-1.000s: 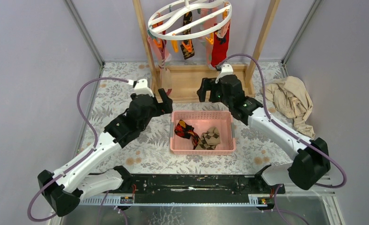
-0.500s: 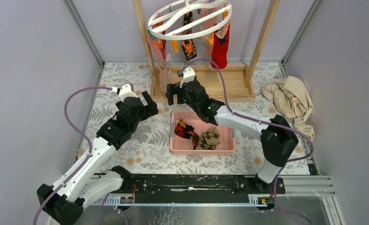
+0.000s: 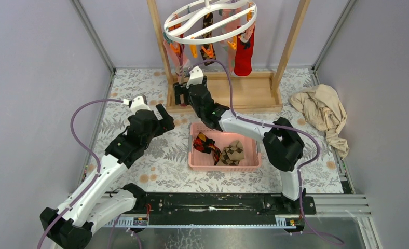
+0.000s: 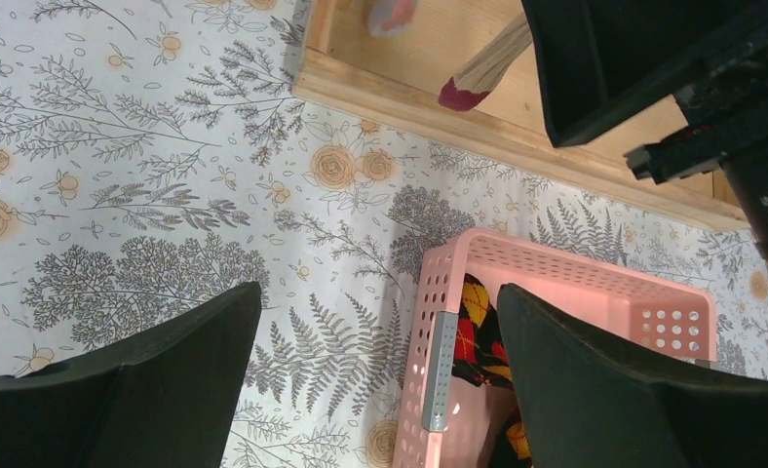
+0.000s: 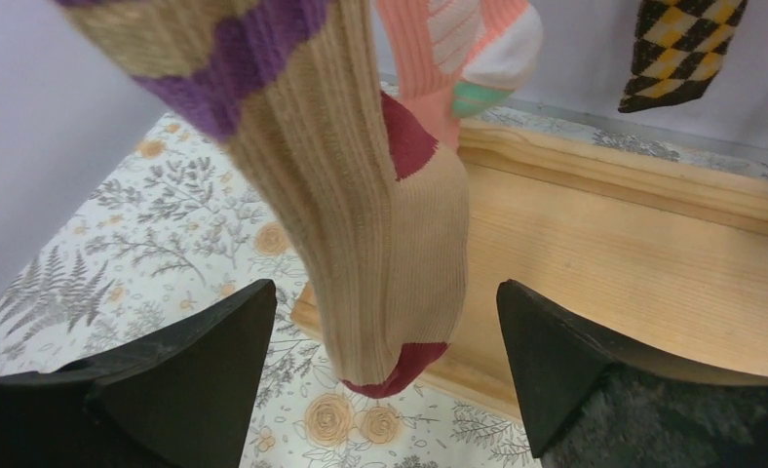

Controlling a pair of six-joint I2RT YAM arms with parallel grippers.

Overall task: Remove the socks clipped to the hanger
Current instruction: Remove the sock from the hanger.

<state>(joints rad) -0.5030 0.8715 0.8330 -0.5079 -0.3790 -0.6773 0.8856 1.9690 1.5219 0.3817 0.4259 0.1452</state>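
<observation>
R arm has swung across from the red sock (image 3: pixel 243 54) side of the hanger (image 3: pixel 210 21) to its opposite edge. The right gripper (image 5: pixel 385 380) now brackets the tan sock (image 5: pixel 361 224) (ribbed, purple band, red heel + toe). L arm has backed off a bit. Read: approach is done, next sock is lined up, grab not yet made.

R fingers are wide apart with nothing clamped. The sock hangs in the gap, toe about level w/ the tips, touching neither pad as far as visible.

Sock axis is vertical, toe pointing down, cuff up toward its clip (clip out of wrist view). A pink sock (image 5: pixel 468 39) hangs just behind it, beyond the fingers.

The left gripper (image 4: pixel 380 380) is also spread and empty. The pink basket (image 4: pixel 595 283) is ahead of it, toward its R finger, w/ two socks already in.

Guess: close higher up the leg, then pull down.
</observation>
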